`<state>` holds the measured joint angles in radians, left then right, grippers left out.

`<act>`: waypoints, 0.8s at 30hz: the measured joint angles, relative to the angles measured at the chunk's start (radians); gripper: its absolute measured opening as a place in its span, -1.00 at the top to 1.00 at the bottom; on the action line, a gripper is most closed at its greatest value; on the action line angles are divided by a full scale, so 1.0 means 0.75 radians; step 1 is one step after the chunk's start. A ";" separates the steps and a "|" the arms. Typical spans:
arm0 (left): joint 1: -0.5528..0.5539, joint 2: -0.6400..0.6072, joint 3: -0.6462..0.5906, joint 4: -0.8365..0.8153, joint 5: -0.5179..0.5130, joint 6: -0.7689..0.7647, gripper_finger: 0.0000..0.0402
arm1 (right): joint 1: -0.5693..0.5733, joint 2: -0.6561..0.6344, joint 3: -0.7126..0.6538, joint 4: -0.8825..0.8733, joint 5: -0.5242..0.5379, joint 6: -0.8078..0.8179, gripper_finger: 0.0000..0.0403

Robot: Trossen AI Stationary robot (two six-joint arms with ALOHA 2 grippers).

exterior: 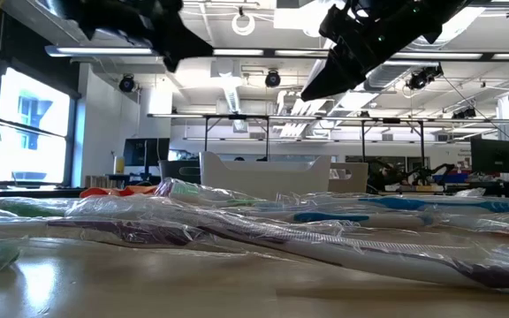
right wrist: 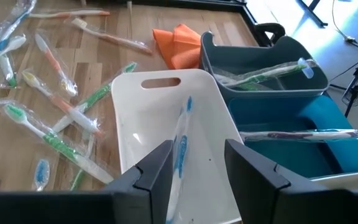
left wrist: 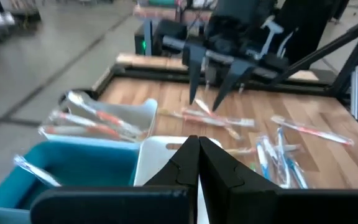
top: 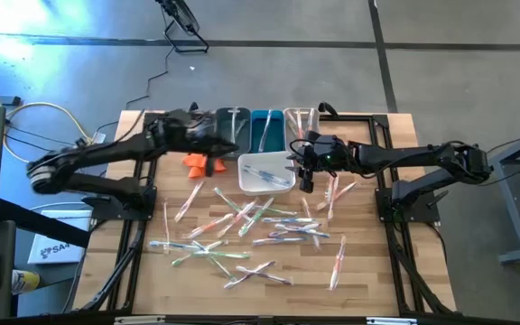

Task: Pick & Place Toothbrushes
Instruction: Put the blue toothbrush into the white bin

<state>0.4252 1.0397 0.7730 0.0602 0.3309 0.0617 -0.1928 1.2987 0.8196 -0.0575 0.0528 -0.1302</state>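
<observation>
Left of white bin (right wrist: 135, 130), orange cloth (right wrist: 178, 43)

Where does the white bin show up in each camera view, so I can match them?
High view: white bin centre, in front of the row of bins.
Low view: its pale wall stands mid-picture behind the wrapped toothbrushes.
Left wrist view: a white corner behind the shut left pincer.
Right wrist view: fills the centre, between the open right pincer's fingers.
Shared landmark: the teal bin beside it.
</observation>
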 joint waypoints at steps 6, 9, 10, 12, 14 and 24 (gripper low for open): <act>0.000 -0.269 -0.161 -0.014 0.001 0.031 0.96 | 0.000 0.000 0.000 0.034 0.000 0.052 0.32; -0.001 -0.386 -0.227 -0.027 0.001 0.032 0.96 | 0.000 0.000 0.000 0.044 0.000 0.054 0.32; -0.001 -0.422 -0.241 -0.047 0.000 0.045 0.96 | 0.000 0.000 0.000 0.048 0.000 0.054 0.32; -0.001 -0.501 -0.259 -0.117 0.000 0.096 0.96 | 0.000 0.000 0.000 0.051 0.000 0.053 0.32; -0.001 -0.576 -0.278 -0.189 0.001 0.126 0.96 | 0.000 0.000 0.000 0.053 0.000 0.054 0.32; -0.001 -0.835 -0.358 -0.369 -0.005 0.138 0.96 | 0.001 0.000 0.000 0.052 -0.004 0.053 0.32</act>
<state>0.4248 0.4138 0.5045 -0.2169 0.3272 0.1654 -0.1921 1.2987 0.8196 -0.0181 0.0498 -0.0902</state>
